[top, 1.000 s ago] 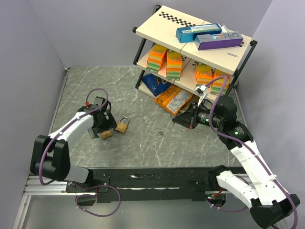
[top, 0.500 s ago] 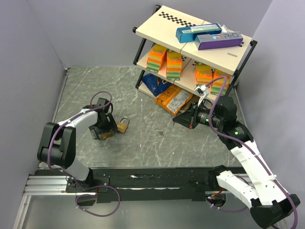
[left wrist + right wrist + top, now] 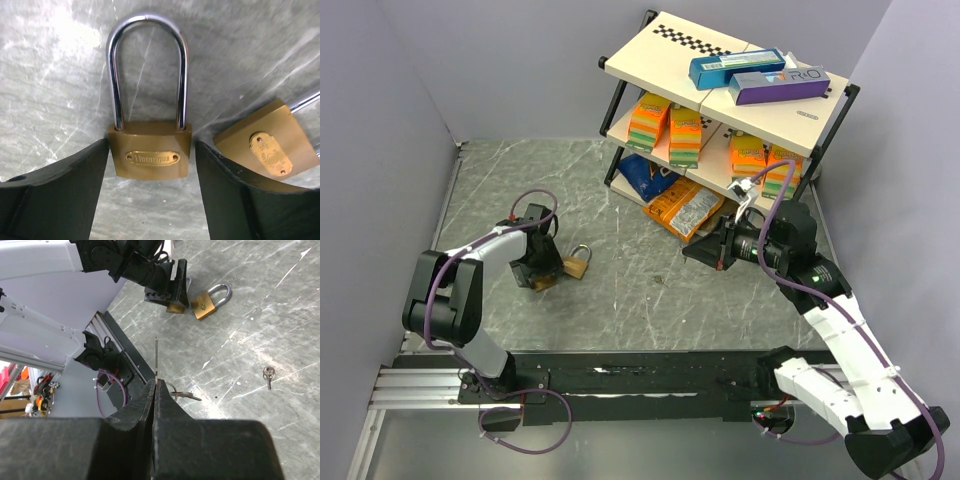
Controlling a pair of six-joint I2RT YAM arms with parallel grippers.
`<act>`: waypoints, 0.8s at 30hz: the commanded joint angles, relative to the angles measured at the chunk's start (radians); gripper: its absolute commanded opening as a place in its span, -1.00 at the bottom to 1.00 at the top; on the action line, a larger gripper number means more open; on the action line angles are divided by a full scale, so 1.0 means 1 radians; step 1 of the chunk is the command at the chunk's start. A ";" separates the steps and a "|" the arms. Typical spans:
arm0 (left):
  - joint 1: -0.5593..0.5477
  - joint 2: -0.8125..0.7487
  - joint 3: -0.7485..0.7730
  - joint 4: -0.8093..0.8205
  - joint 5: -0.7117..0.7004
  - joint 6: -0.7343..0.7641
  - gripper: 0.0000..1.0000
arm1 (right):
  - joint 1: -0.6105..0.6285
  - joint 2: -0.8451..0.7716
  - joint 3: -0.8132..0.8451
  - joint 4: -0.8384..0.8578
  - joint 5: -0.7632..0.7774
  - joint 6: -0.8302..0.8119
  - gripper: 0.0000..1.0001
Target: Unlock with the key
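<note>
Brass padlock (image 3: 152,157) lies on the counter (image 3: 620,200) between the spread left jaws, while the right jaws pinch the thin key (image 3: 156,357) well away, its tip pointing roughly toward that padlock.

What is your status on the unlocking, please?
Left tool open, astride one padlock; second padlock beside. Right tool shut on the key, away from both padlocks. Another small key lies on the table.
</note>
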State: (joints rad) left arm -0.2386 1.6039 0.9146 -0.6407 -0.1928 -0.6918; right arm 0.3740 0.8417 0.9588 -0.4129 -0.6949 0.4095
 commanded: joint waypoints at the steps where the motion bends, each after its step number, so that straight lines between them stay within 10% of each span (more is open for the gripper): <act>1: 0.004 0.013 0.015 0.053 -0.039 0.008 0.47 | -0.001 0.003 0.015 0.003 0.005 -0.014 -1.00; 7: 0.004 0.019 -0.016 0.073 -0.019 -0.002 0.14 | -0.003 0.008 0.014 -0.009 0.014 -0.024 -1.00; 16: 0.004 -0.127 -0.141 0.150 0.049 -0.109 -0.93 | 0.051 0.039 0.031 -0.030 0.057 -0.051 -1.00; 24: 0.004 -0.357 -0.272 0.222 0.151 -0.291 -0.98 | 0.238 0.151 0.018 0.044 0.127 -0.054 -1.00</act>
State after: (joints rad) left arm -0.2348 1.3472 0.6746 -0.4709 -0.1238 -0.8600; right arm 0.5209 0.9398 0.9592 -0.4408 -0.6125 0.3717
